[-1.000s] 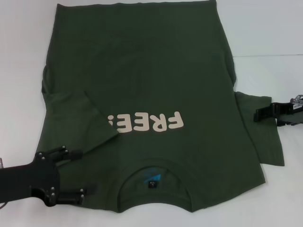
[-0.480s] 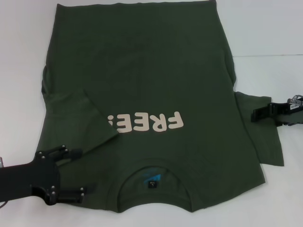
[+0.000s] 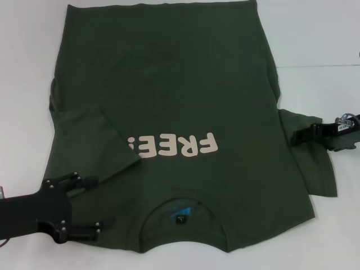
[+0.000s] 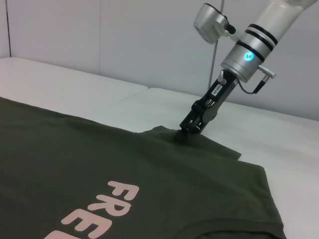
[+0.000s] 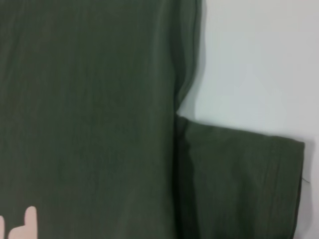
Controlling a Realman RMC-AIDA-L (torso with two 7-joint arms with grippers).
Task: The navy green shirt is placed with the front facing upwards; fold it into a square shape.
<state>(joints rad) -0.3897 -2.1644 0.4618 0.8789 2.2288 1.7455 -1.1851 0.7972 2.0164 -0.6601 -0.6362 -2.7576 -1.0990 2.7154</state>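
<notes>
The navy green shirt [image 3: 180,84] lies front up on the white table [image 3: 315,34], its collar [image 3: 183,201] and blue neck label [image 3: 180,216] nearest me. The cream "FREE!" print [image 3: 174,147] reads upside down. Its left sleeve [image 3: 101,146] is folded in over the body. My left gripper [image 3: 97,205] is open and empty over the shirt's near left shoulder. My right gripper [image 3: 293,138] is open over the right sleeve [image 3: 315,169]. In the left wrist view the right gripper [image 4: 183,133] is low over the cloth. The right wrist view shows the sleeve [image 5: 239,184].
Bare white table surrounds the shirt on the left [image 3: 22,84] and right. A seam in the tabletop [image 3: 320,66] runs along the right side. The shirt's hem reaches the far edge of the head view.
My right gripper has moved left toward the shirt's body. The left gripper has stayed in place.
</notes>
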